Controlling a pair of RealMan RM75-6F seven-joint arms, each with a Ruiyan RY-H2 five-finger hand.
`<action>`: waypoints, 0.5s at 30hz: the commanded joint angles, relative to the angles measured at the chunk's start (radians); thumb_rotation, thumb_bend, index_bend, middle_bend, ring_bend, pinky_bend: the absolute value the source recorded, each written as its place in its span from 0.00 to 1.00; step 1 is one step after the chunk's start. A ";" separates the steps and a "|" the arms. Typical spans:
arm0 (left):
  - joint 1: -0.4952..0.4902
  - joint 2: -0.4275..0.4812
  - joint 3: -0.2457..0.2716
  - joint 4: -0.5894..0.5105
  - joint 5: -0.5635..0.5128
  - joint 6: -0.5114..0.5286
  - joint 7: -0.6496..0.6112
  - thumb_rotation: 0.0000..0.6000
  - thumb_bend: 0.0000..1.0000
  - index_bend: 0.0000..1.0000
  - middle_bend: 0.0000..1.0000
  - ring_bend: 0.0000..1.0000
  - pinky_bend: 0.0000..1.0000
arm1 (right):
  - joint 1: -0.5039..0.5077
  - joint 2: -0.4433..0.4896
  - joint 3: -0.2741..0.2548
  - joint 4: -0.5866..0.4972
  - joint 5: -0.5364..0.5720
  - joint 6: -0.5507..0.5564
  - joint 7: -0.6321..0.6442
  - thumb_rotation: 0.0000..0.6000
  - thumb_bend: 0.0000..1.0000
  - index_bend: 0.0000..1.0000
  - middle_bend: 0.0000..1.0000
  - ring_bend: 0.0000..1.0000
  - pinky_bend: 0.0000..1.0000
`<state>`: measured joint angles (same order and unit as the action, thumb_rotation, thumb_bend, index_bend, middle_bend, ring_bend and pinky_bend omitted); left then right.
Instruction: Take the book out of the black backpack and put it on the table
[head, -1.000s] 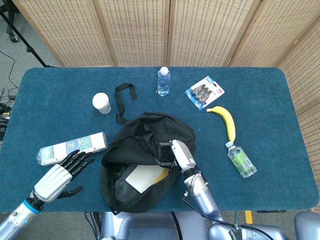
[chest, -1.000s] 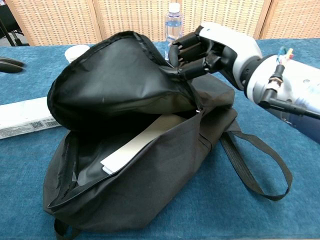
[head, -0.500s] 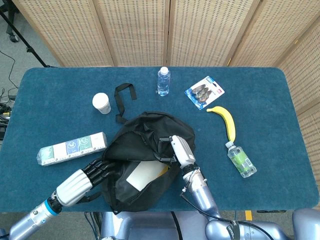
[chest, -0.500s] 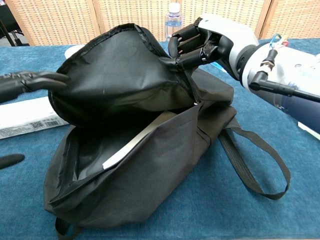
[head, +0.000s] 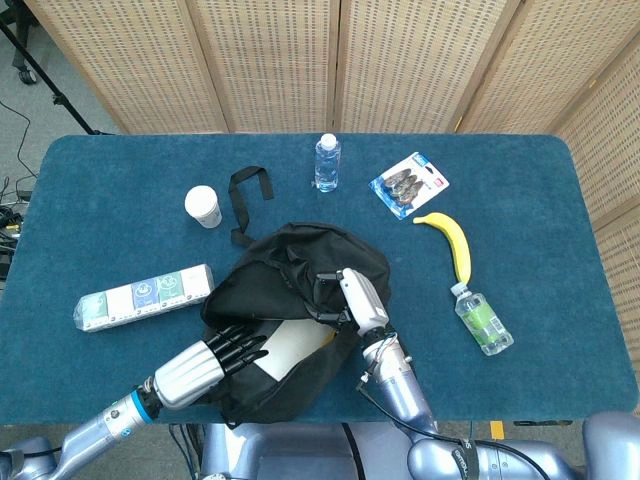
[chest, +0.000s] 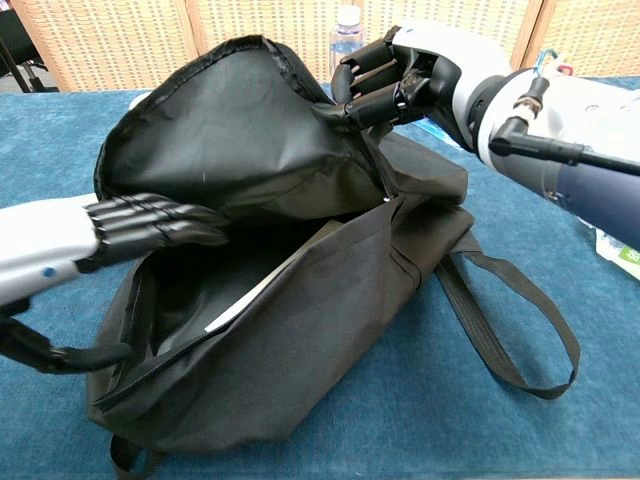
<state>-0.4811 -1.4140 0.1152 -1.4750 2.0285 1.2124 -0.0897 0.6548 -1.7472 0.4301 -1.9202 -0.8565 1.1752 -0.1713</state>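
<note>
Blue table (head: 560, 380): right robot hand (chest: 400, 75) pinches backpack (chest: 300, 370) flap; left robot hand (chest: 150, 225) spread beside book (head: 290, 345).

Backpack (chest: 300, 330) mouth gapes at centre frame, flap (chest: 230, 130) pinched up by right hand (chest: 395, 75). Left hand (chest: 140, 225) fills opening's left side; book (chest: 245, 300) lies w/ room at centre-right, under flap.

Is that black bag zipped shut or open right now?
Open. The right hand holds the black backpack's flap up, and the book shows inside the mouth.
</note>
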 joint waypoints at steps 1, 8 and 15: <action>-0.023 -0.034 -0.007 0.004 -0.018 -0.035 0.020 1.00 0.32 0.00 0.00 0.00 0.00 | 0.005 0.002 0.004 -0.008 0.017 0.006 -0.008 1.00 0.46 0.71 0.68 0.56 0.53; -0.076 -0.143 -0.028 0.032 -0.075 -0.134 0.036 1.00 0.30 0.00 0.00 0.00 0.00 | 0.012 0.009 0.019 -0.033 0.072 0.027 -0.020 1.00 0.46 0.71 0.68 0.56 0.53; -0.110 -0.255 -0.042 0.107 -0.142 -0.198 0.027 1.00 0.28 0.00 0.00 0.00 0.00 | 0.026 0.015 0.029 -0.050 0.125 0.042 -0.044 1.00 0.47 0.71 0.68 0.56 0.53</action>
<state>-0.5785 -1.6458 0.0784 -1.3886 1.9061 1.0315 -0.0571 0.6808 -1.7324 0.4587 -1.9693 -0.7314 1.2164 -0.2149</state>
